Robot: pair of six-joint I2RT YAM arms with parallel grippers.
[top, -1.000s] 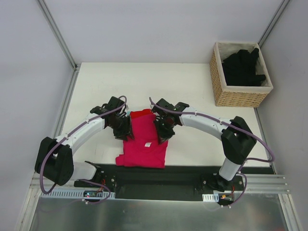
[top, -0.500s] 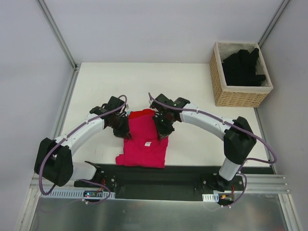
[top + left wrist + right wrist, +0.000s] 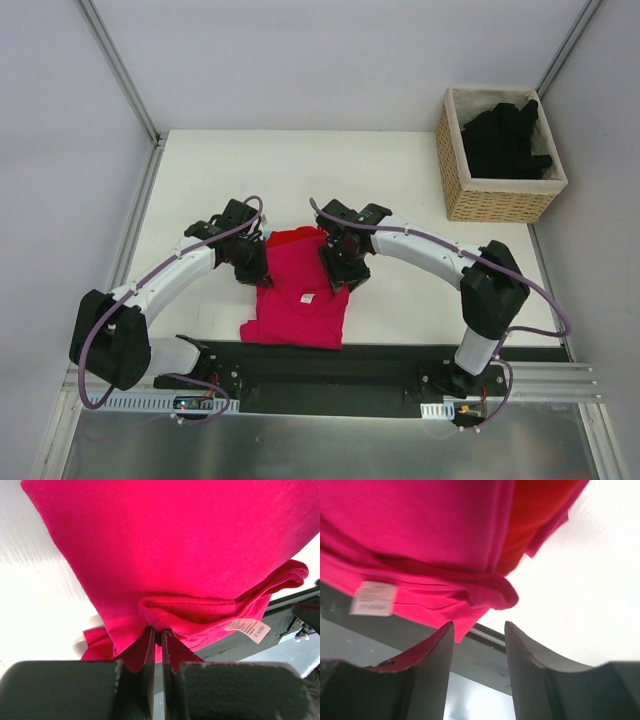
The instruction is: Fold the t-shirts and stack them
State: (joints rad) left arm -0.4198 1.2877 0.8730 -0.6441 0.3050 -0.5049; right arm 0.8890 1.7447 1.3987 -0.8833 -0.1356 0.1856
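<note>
Pink tee centre; blk tees in basket

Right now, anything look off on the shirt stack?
Slightly untidy: the magenta-pink shirt, white label showing, lies skewed over the red shirt, whose far edge pokes out. The left gripper is pinched on the pink hem; the right gripper is open.

Magenta-pink t-shirt, white label; red t-shirt; black t-shirts; tan basket
</note>
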